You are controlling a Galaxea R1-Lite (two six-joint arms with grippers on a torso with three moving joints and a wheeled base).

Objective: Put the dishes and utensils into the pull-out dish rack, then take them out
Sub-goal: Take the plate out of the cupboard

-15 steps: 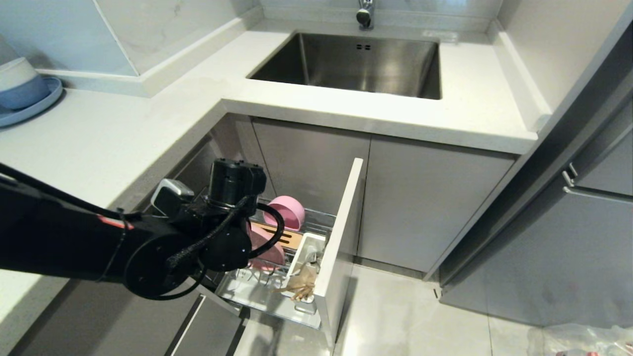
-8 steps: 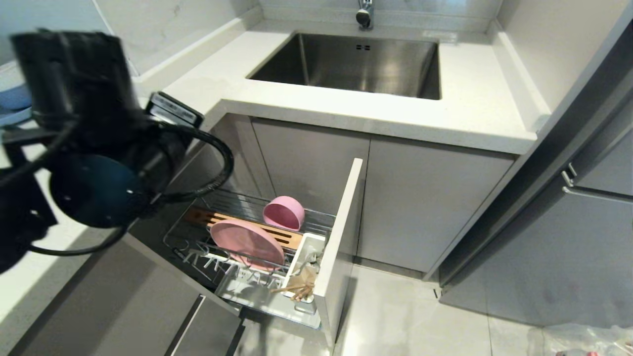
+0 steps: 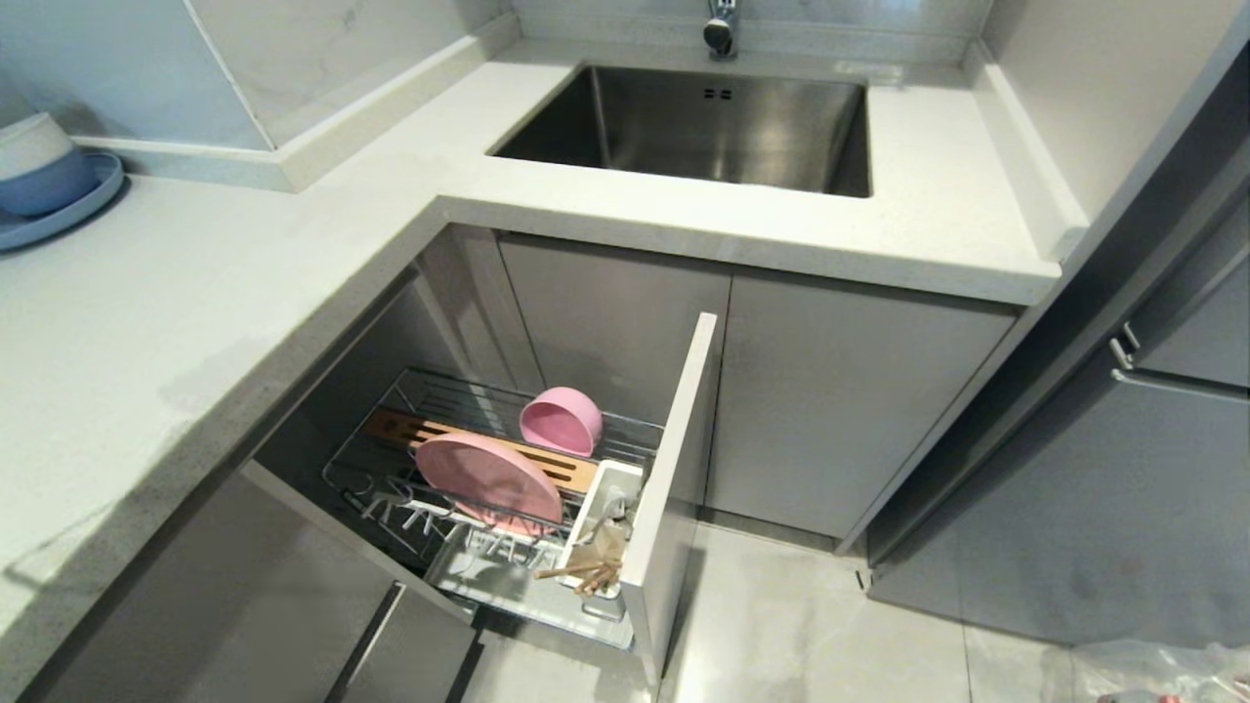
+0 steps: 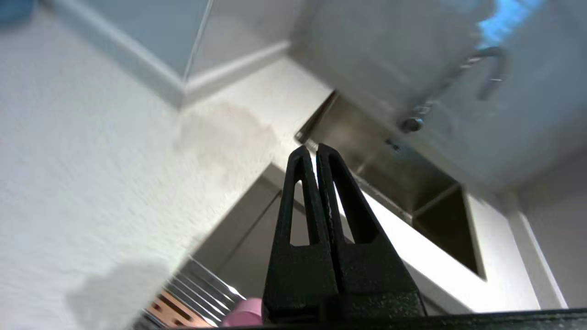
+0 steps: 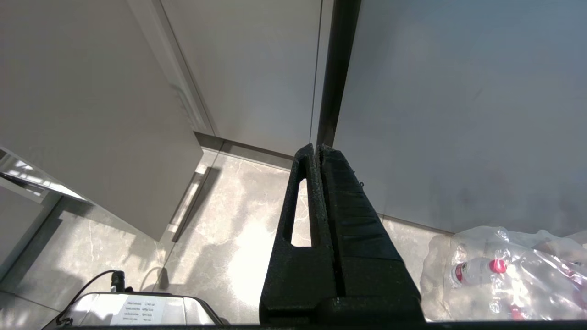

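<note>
Left wrist view, left gripper (image 4: 316,151) closed, empty, above counter, pink bowl (image 4: 243,316) below in rack (image 4: 197,288).

**Bright kitchen, blurred left wrist view**

Even daylight fills the head view, which bends at its edges. A soft shadow lies on the surface (image 3: 210,376). The left wrist view is smeared with motion blur; glare whitens the floor (image 5: 238,238) beneath the right pincer (image 5: 317,149).

Pulled-out chrome dish rack (image 3: 391,430); pink plate (image 3: 488,480) on edge; pink bowl (image 3: 561,421) tilted behind; chopsticks (image 3: 584,571) in white cup (image 3: 607,483)
</note>
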